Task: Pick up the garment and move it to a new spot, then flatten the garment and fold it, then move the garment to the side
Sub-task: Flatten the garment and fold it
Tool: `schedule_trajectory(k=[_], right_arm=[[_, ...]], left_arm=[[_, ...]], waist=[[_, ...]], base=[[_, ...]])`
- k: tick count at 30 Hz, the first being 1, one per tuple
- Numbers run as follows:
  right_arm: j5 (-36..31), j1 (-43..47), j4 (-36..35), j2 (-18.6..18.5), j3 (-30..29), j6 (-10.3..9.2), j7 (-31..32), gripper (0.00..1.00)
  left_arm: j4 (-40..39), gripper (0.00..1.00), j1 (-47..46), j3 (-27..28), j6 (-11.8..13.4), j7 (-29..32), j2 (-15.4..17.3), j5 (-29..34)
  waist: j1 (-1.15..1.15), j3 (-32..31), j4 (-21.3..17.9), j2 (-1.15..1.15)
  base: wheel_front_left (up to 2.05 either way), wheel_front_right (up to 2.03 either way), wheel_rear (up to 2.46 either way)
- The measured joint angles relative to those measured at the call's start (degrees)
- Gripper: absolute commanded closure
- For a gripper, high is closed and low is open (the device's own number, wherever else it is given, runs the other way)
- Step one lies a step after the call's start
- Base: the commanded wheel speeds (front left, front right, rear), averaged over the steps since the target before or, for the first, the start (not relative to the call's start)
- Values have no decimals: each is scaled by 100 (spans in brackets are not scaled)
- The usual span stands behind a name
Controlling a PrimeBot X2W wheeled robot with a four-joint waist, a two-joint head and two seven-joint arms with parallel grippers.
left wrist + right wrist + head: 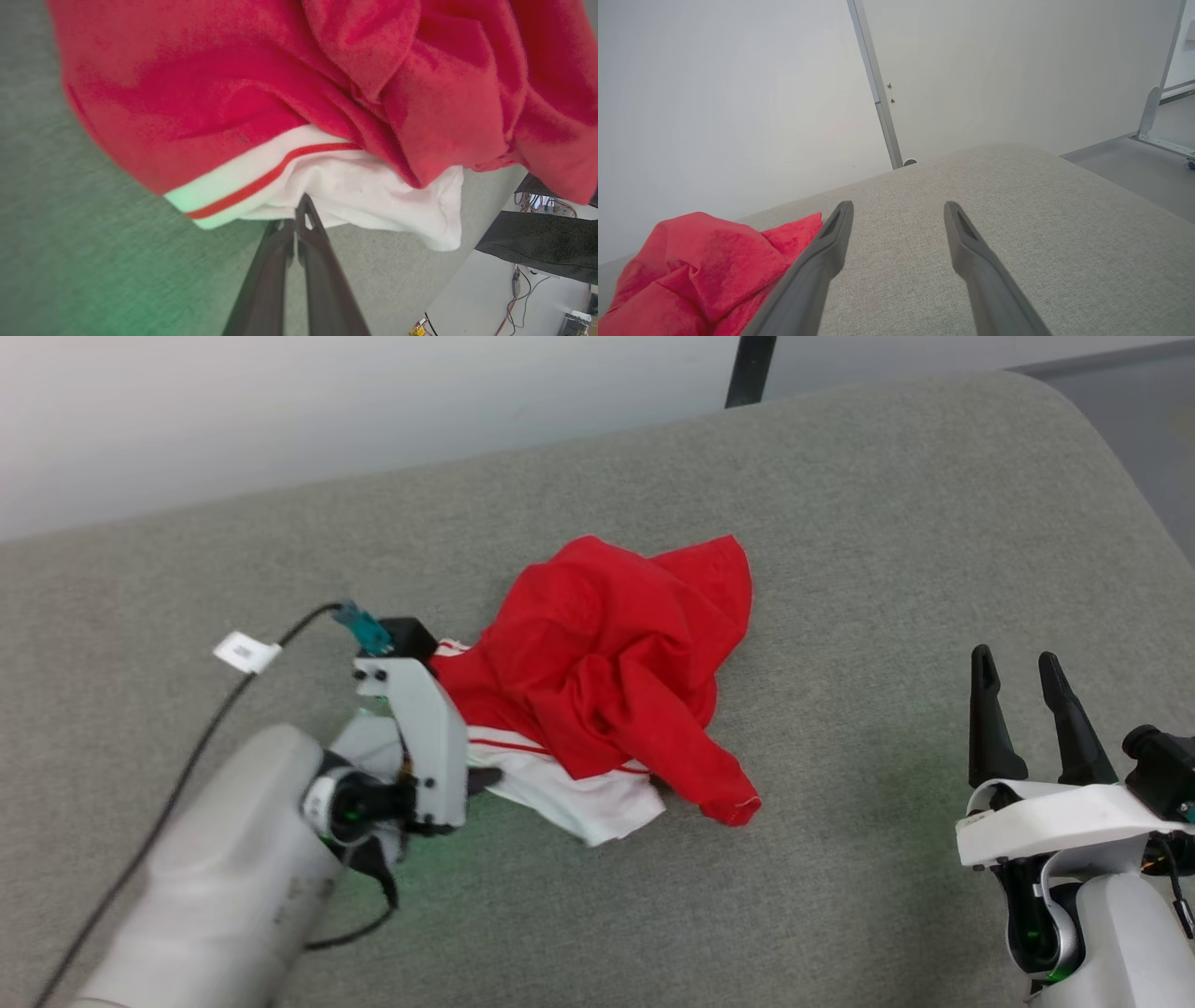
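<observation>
**Left gripper pinching panel edge; right gripper spread**

Near left: the left gripper has its fingers pressed together, pinching the white panel edge of the garment.
Near right: the right gripper is spread and holds nothing. It sits over the grey padded surface, well apart from the cloth.
Mid-surface: the garment lies in a crumpled heap, with red folds on top and a white striped panel on its near-left side.
Far: a pale wall and a dark post.
</observation>
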Motion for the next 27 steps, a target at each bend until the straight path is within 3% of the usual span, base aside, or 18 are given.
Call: schedule_trajectory(k=[12,19,23,27], right_arm=[[-9,118,-27,57,23,0,0,0],[11,119,-53,81,52,0,0,0],[41,96,-32,85,56,0,0,0],[45,80,-27,91,49,0,0,0]], left_arm=[[-186,100,-659,246,-29,57,1155,308],[-233,100,-1295,44,140,443,1652,824],[-7,100,-1462,-163,237,344,1839,1268],[420,100,-1341,-159,305,188,1779,1240]], waist=[[0,-177,262,0],[0,-71,220,0],[0,-7,121,0],[0,49,5,0]], base=[[0,0,0],[0,0,0],[0,0,0],[0,0,0]])
